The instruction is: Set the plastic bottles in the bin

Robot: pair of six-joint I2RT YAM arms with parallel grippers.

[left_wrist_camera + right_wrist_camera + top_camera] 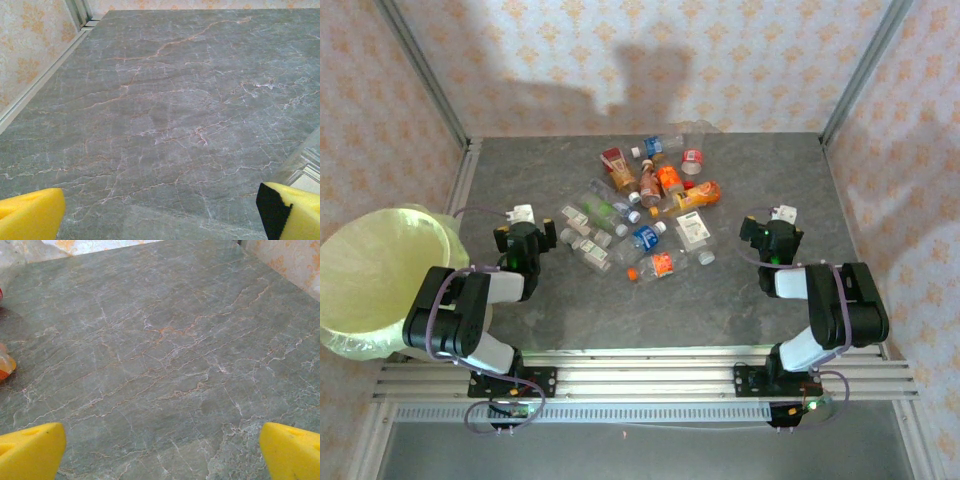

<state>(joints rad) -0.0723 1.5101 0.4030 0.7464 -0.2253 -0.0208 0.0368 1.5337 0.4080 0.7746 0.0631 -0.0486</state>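
The bin (380,345) stands off the table's edge, to the left of the left claw (524,228) and a little nearer the arm bases. Its yellow-green bag (390,270) folds over the rim, and pale liner is what shows inside it.

The plastic bottles (640,205) lie in a loose heap on the table (740,300), between the two claws and mostly farther out than either. The heap starts just right of the left claw. It lies left of the right claw (772,238), across a strip of bare stone.

The top view gives the bin and the whole heap, while the wrist views give the gap in each claw. In the left wrist view the left claw is released: its yellow pads (30,215) sit wide apart with bare table between them. A clear bottle (306,160) edges in just above the right-hand pad. In the right wrist view the right claw is released too, with its pads (30,452) far apart over bare table. An orange bottle end (5,365) shows ahead and to the left.
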